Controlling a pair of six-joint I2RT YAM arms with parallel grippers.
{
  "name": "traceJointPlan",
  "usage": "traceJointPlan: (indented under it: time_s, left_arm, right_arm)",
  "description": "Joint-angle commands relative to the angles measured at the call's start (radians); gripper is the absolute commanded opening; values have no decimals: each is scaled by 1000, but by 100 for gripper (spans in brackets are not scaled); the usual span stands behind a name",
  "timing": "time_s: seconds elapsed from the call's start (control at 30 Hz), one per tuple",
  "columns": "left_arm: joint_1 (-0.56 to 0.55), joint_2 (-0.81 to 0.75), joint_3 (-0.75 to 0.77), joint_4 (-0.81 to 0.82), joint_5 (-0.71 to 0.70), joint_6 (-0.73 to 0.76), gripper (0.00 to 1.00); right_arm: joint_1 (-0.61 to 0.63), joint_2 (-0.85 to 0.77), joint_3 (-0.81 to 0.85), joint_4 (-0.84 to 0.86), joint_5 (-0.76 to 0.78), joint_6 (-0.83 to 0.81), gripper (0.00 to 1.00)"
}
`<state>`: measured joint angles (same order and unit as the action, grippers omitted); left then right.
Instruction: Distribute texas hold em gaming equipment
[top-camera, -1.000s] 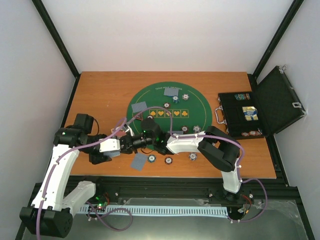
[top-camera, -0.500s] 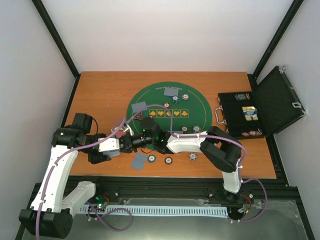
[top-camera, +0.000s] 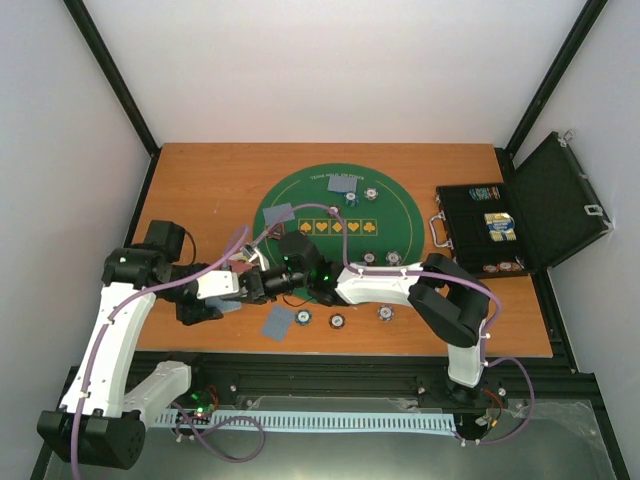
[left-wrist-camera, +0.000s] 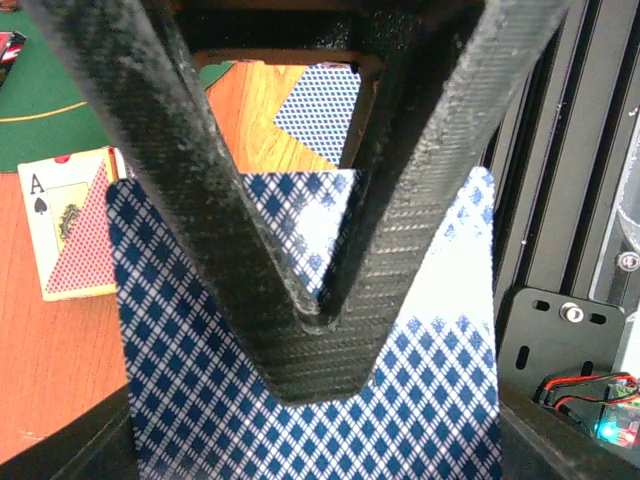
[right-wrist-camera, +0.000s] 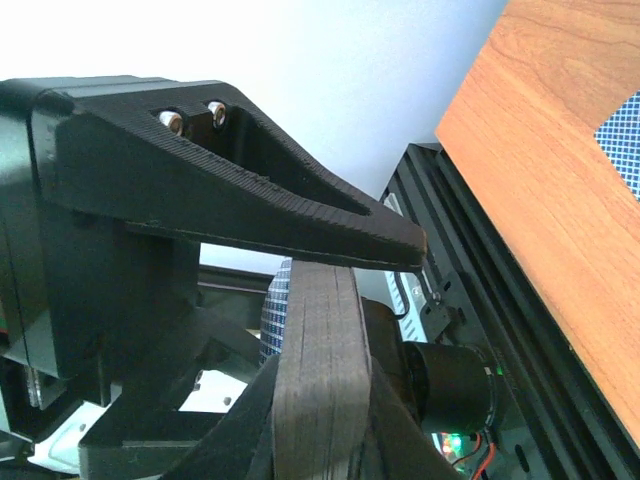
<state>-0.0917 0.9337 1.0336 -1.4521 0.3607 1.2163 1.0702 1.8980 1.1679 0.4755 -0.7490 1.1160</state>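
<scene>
Left gripper (left-wrist-camera: 310, 325): jaws wide apart, holding a blue diamond-backed deck (left-wrist-camera: 300, 420), which spreads wide below the right gripper's finger in the wrist view.
Right gripper (top-camera: 271, 281): tip to tip with the left gripper. Its upper finger (right-wrist-camera: 300, 215) lies over the edge of the held deck, and a sliver of patterned card shows beside it. The lower fingertip is hidden, so parted or clamped cannot be told.
Place of the held deck: over the near-left part of the table (top-camera: 190, 180), just off the near-left rim of the green mat (top-camera: 395, 215).
Ace of spades (left-wrist-camera: 60, 225): face up on the wood just beside the held deck, partly under a red diamond pattern.
Loose cards: one on the wood near the table's near edge (top-camera: 279, 322), one on the mat's left part (top-camera: 280, 214), one at its far rim (top-camera: 343, 184).
Poker chips: three in a row right of the near card (top-camera: 338, 321), two at the mat's near-right rim (top-camera: 369, 258), two by the far card (top-camera: 371, 194).
Black case (top-camera: 480, 225): open, right of the mat; its contents are too small to name.
</scene>
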Motion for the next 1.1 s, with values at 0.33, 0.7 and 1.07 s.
traceJointPlan:
  time_s: [0.33, 0.7, 1.07]
  left_arm:
    - [-4, -63, 8, -15, 90, 21, 1]
    - [-4, -65, -1, -31, 74, 43, 1]
    - [-4, -52, -26, -31, 31, 48, 1]
  right_arm:
    - [0, -5, -66, -29, 19, 71, 32]
    - [2, -8, -65, 82, -10, 146, 56]
    - [11, -16, -27, 41, -23, 114, 75]
